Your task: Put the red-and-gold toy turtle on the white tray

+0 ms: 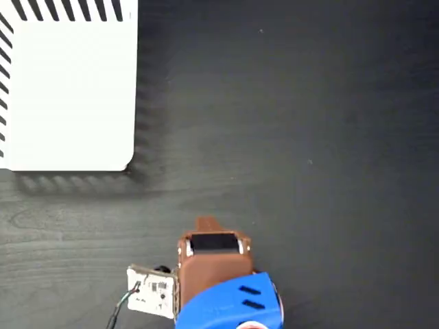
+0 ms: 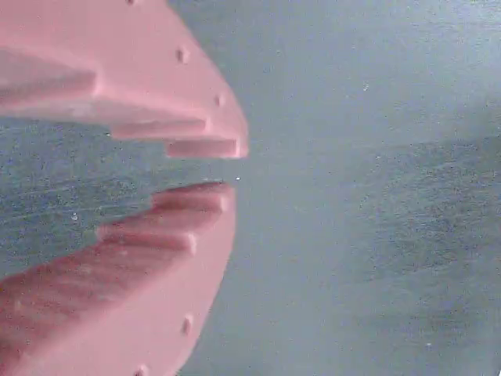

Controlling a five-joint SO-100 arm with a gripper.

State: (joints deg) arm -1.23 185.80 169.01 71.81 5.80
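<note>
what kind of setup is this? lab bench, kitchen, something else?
Probably a lab or hobby robotics bench, not a kitchen. A dark wood-grain tabletop holds only a white tray with black slanted slots. The arm looks 3D-printed, with an exposed circuit board and loose wires. Its hand holds nothing; no turtle visible.

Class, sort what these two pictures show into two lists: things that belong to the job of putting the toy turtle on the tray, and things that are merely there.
Belongs to the job:
- white tray, top left in the fixed view
- gripper, jaws slightly apart, holding nothing
- The turtle appears in neither view.

Merely there:
- dark table
- small circuit board with wires beside the arm
</note>
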